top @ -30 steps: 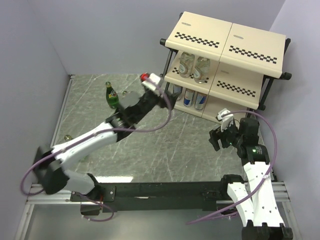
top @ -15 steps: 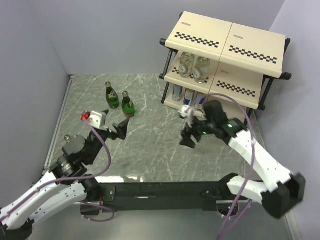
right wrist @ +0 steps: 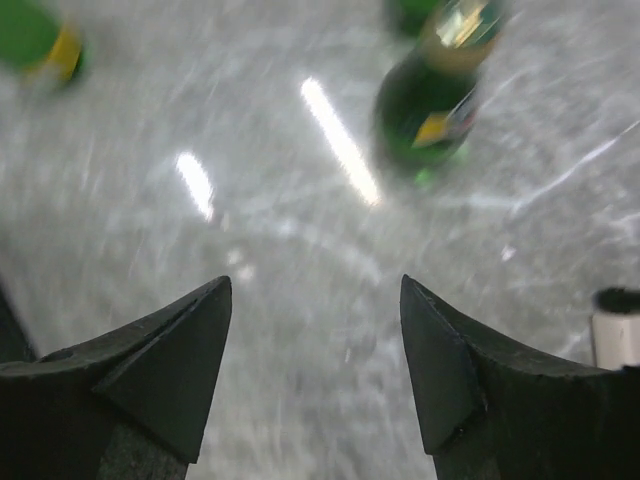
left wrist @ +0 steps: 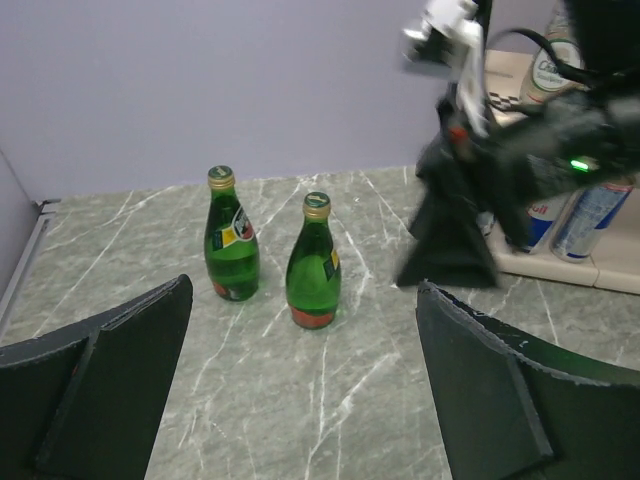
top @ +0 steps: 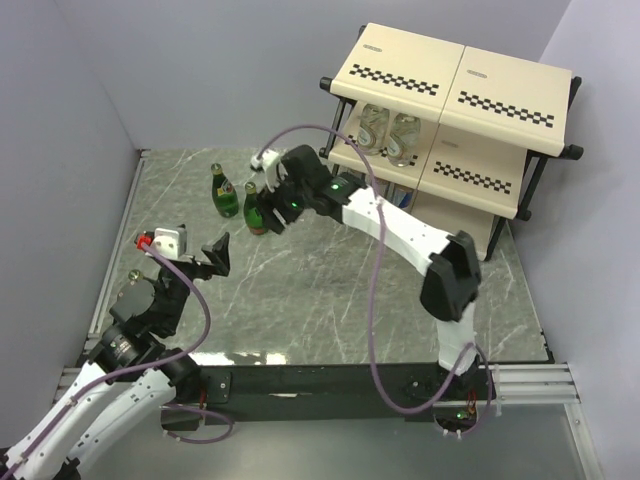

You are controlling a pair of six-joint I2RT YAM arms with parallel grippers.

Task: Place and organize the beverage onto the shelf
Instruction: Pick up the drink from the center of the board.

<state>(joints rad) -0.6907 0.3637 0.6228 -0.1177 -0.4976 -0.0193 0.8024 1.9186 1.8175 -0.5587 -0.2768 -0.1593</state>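
The left fingers (left wrist: 110,370) stood spread wide, empty. The right fingers (right wrist: 160,370), parted around nothing, hovered beside the nearer green bottle (left wrist: 313,270). It and a second green bottle (left wrist: 232,250) stood on the tabletop (top: 330,290), unshelved. On the shelf (top: 500,100), two clear bottles (top: 372,128) and the cans (left wrist: 597,215) looked placed, the cans partly hidden. The right wrist view was blurred.

Nothing can be read: the yellow labels on the farther green bottle (left wrist: 231,262) and nearer green bottle (left wrist: 314,278), the clear bottle (left wrist: 548,72) label and the red lettering on a silver-and-blue can (left wrist: 545,222) are too blurred.
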